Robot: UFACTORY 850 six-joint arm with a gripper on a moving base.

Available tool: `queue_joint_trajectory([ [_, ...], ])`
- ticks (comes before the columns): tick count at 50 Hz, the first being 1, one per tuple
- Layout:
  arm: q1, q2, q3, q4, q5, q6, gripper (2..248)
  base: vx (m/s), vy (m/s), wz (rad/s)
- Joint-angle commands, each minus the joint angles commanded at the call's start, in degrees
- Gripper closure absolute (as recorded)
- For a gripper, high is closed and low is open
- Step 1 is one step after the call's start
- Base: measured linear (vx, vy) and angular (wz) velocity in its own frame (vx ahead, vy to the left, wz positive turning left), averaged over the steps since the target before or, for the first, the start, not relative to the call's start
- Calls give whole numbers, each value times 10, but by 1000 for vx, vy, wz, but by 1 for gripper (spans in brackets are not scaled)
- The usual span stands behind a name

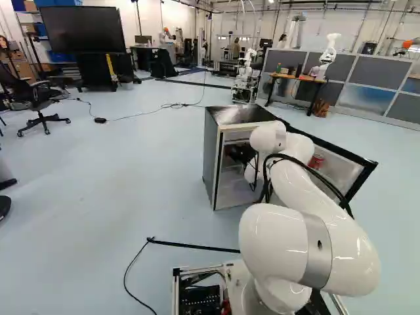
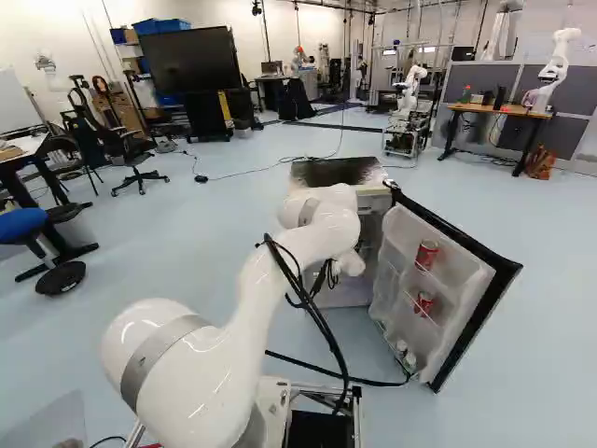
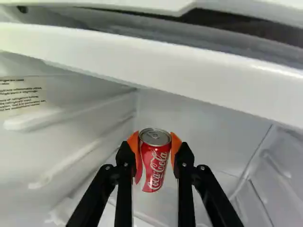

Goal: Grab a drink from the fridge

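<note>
My gripper [image 1: 240, 153] squeezes a red can [image 3: 155, 165] from both sides, among white fridge walls [image 3: 189, 127]; well beyond it, a black screen [image 1: 82, 29] overlooks pale-blue floor [image 1: 131, 177].

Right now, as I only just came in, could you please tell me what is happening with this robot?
The white arm reaches into the open fridge, and its gripper is shut on a red can, one orange pad on each side. The can is inside the fridge, not yet taken out. Two more red cans sit in the door.
</note>
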Motion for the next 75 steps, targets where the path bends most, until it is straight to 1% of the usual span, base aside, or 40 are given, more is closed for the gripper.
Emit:
queue_joint_trajectory([
  [36, -13, 94, 179, 0, 0, 0, 161, 0, 0, 0],
  [61, -29, 192, 321, 0, 0, 0, 161, 0, 0, 0],
  [75, -40, 244, 392, 0, 0, 0, 161, 0, 0, 0],
])
